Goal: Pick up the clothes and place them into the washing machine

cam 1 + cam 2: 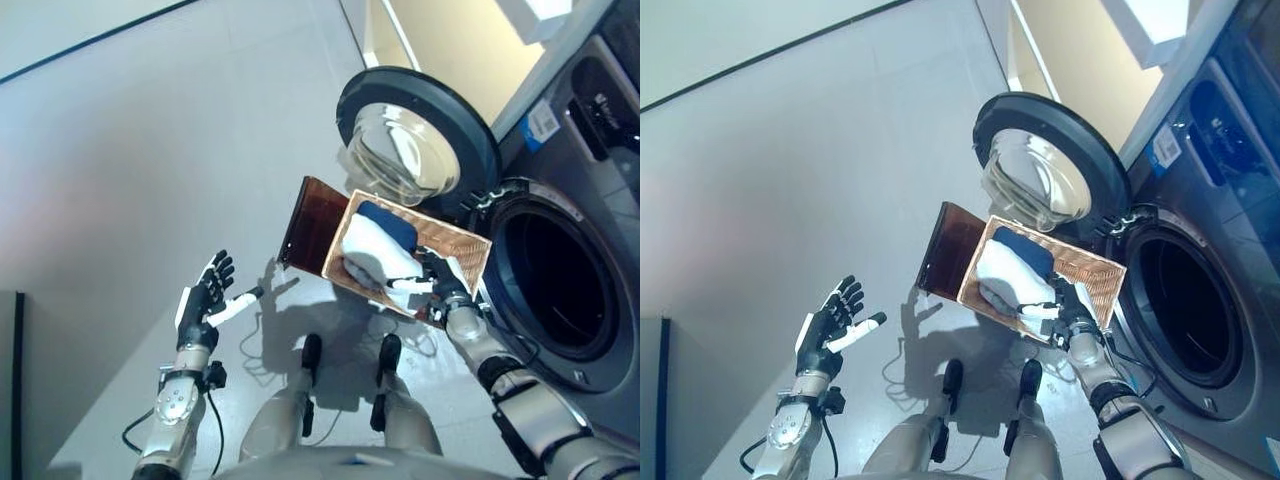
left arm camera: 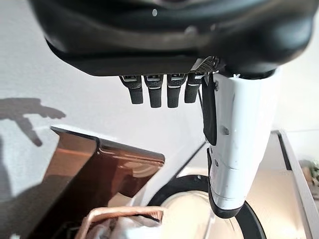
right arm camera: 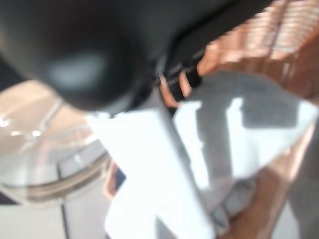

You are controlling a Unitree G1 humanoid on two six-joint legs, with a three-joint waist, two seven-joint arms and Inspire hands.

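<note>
Left hand [image 1: 203, 300] hangs spread, empty; right hand [image 1: 437, 283] is at white garment [image 1: 372, 248] in basket [image 1: 462, 246].

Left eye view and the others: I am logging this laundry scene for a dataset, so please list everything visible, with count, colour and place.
Washing machine: one, dark grey, at the right, drum open.
Door: one, round, dark rim with clear glass, swung open to the left of the drum.
Basket: one, brown wicker, on a brown stand in front of the door.
Clothes: a white piece over a dark blue one, in the basket.
Brown stand: one, glossy, under the basket, jutting out at its left side.
Floor: light grey.
Left hand: dark with white thumb cover, fingers straight, held over the floor, empty.
Right hand: dark, at the white cloth in the basket; its grip cannot be made out.
</note>
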